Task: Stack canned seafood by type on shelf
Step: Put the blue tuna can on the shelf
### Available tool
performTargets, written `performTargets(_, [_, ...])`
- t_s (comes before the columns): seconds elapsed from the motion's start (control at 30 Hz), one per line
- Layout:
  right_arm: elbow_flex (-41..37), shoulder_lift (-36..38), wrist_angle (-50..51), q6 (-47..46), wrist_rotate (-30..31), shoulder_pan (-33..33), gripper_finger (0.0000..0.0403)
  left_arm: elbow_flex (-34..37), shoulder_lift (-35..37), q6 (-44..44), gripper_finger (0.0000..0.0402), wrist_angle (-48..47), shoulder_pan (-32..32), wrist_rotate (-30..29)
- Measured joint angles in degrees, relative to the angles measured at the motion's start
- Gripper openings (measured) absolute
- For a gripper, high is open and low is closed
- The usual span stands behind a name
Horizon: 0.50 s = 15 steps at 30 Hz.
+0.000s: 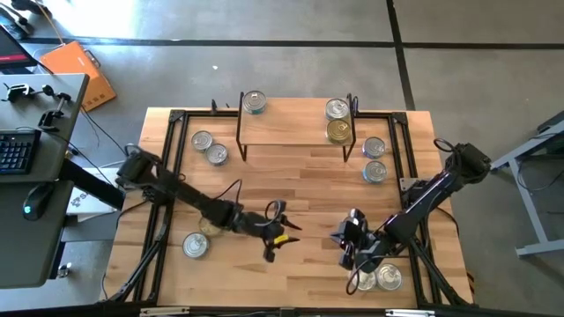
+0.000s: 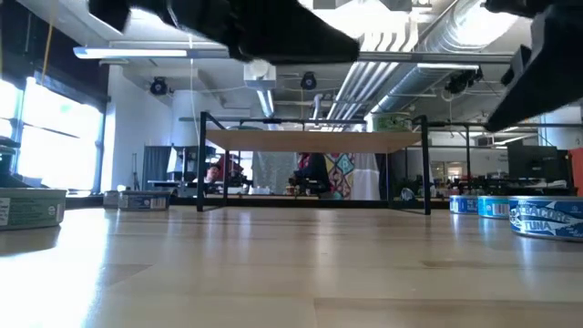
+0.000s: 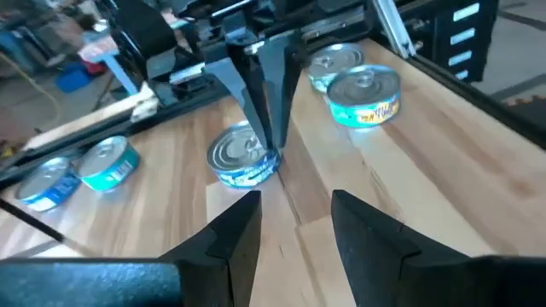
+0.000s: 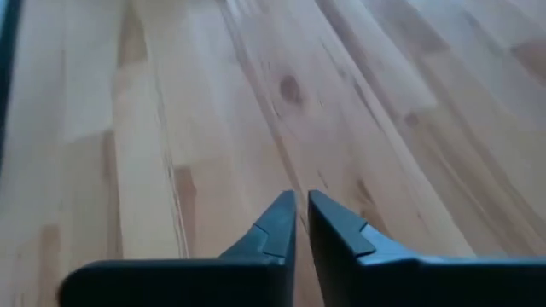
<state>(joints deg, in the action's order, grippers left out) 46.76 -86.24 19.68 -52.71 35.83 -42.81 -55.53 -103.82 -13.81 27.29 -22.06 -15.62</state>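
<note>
The shelf (image 1: 291, 132) stands at the table's far middle. It bears one tin (image 1: 253, 102) at its left end and two tins (image 1: 337, 120) at its right end. More tins rest on their bases on the tabletop: two far left (image 1: 210, 148), two far right (image 1: 374, 159), two near right (image 1: 379, 279) and two near left (image 1: 195, 245). My left gripper (image 1: 280, 231) hovers open and empty over the near middle. My right gripper (image 1: 346, 239) hangs just to its right, fingers all but together with nothing between them. A further tin (image 3: 245, 160) shows at its fingertips. My right gripper's fingertips (image 3: 271, 145) slant down and stand in front of that tin's top in the left wrist view. I cannot tell whether they touch it. The right wrist view shows only bare wood past the fingers (image 4: 281, 217).
A black metal frame (image 1: 172, 176) runs along the table's left, right and far sides. Bare wood lies in the middle between the shelf and the grippers. A desk with a keyboard (image 1: 18, 150) stands beyond the left edge.
</note>
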Motion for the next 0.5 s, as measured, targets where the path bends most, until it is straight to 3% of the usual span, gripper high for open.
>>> performTargets(0.23, [0.0, -0.59, -1.73, 3.74, -1.8, 0.87, 0.0152, 0.0, -2.21, -8.4, 0.0135, 1.01, 1.97, 8.2])
performTargets(0.37, [0.0, -3.12, -7.61, 15.91, -1.87, 0.09, 0.0213, -0.02, -3.84, -13.63, 0.0136, 3.99, 1.36, 9.91])
performTargets(0.5, [0.02, -6.23, -14.09, 26.06, -2.14, -1.55, 0.0233, -0.02, -5.86, -18.85, 0.0147, 6.4, 0.48, 11.28])
